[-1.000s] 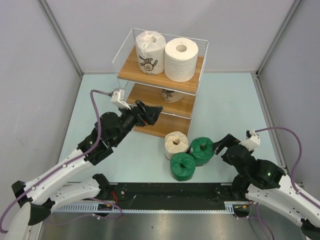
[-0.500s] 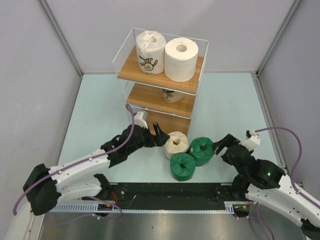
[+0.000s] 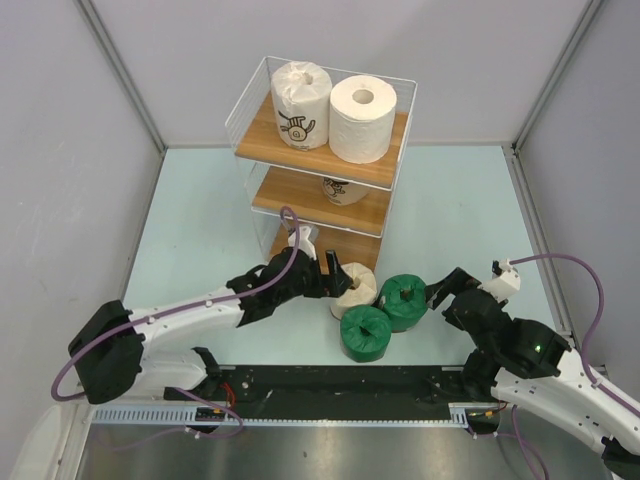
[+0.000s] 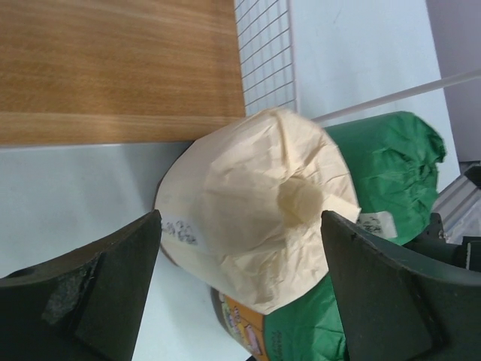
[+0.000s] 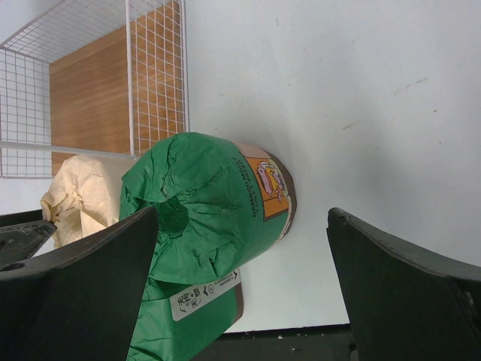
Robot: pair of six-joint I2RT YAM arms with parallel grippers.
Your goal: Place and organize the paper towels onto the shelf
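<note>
The wire shelf (image 3: pixel 258 190) stands at the back. Its top board holds a white roll with a dark logo (image 3: pixel 300 105) and a plain white roll (image 3: pixel 361 118). A beige roll (image 3: pixel 344 188) sits on the middle board. On the table in front stand a beige roll (image 3: pixel 356 288) and two green rolls (image 3: pixel 405 301) (image 3: pixel 365 332). My left gripper (image 3: pixel 331 275) is open, its jaws either side of the beige roll (image 4: pixel 255 226). My right gripper (image 3: pixel 441 290) is open beside the green roll (image 5: pixel 203 203), not touching it.
The shelf's bottom board (image 4: pixel 113 68) lies just behind the beige roll. Grey walls enclose the table on three sides. The black rail (image 3: pixel 330 385) runs along the near edge.
My left arm has swung down and right from the shelf's lower tier to the beige roll on the table. The right arm has not moved.
</note>
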